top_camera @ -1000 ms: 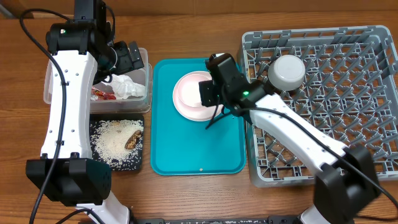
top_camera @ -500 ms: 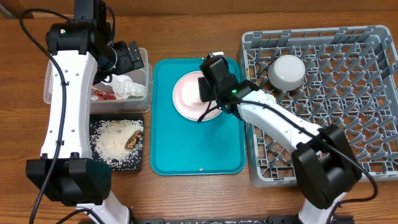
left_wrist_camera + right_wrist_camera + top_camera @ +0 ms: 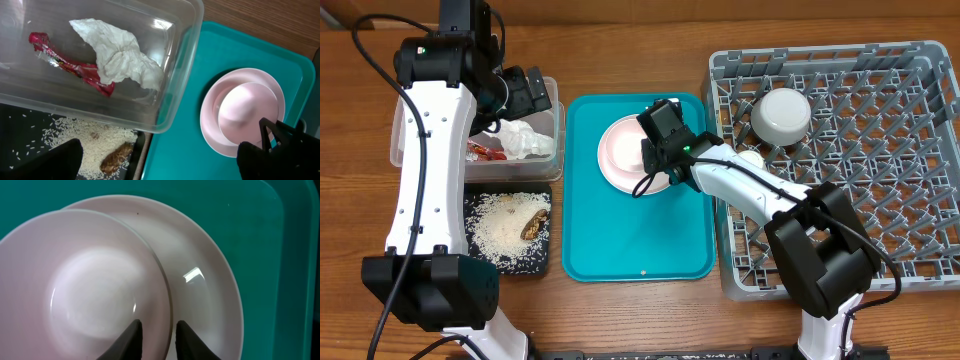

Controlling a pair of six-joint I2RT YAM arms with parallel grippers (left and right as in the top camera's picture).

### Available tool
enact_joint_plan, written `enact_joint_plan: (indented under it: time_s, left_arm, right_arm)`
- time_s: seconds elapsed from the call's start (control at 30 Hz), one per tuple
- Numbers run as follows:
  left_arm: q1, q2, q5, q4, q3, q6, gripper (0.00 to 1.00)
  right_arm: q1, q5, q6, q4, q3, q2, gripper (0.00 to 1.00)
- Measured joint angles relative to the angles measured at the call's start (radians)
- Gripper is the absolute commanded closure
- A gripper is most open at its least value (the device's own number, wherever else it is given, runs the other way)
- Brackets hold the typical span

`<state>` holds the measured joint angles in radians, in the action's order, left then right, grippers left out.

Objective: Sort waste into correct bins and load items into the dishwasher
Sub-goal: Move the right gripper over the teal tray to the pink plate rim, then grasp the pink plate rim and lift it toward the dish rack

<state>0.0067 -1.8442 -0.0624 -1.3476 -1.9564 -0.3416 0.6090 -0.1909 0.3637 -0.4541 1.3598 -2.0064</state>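
Change: right claw (image 3: 156, 330) has come down toward bowl over teal tray (image 3: 620, 250) | State: spread, straddling rim of small pink bowl (image 3: 90, 290) | Bowl: on pink plate (image 3: 210, 280), mid-bench toward far edge | Relation: bowl centre lies leftward of claw; right arm nearer.

This looks like a robotics lab set up as a dish-clearing station. Two white-and-black robot arms, the left arm (image 3: 425, 150) and the right arm (image 3: 750, 185), work over a plain wooden bench (image 3: 620, 40), with a loose black cable (image 3: 365, 70) looping off one of them. Laid out side by side on the bench is canteen wash-up gear: a big grey pegged dish rack (image 3: 890, 180), a teal serving tray (image 3: 620, 240), a clear plastic tub (image 3: 60, 95) and a black tray (image 3: 542, 255).
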Motion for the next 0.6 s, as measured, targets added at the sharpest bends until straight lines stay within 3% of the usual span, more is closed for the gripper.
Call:
enact_joint_plan:
  time_s: [0.2, 0.3, 0.6]
  left_arm:
    - [0.0, 0.0, 0.0, 0.0, 0.0, 0.0, 0.0]
    - [0.0, 0.0, 0.0, 0.0, 0.0, 0.0, 0.0]
    - [0.0, 0.0, 0.0, 0.0, 0.0, 0.0, 0.0]
  right_arm:
    - [0.0, 0.0, 0.002, -0.003, 0.0, 0.0, 0.84]
    - [0.0, 0.0, -0.001, -0.003, 0.0, 0.0, 0.96]
    - [-0.002, 0.0, 0.002, -0.018, 0.018, 0.011, 0.96]
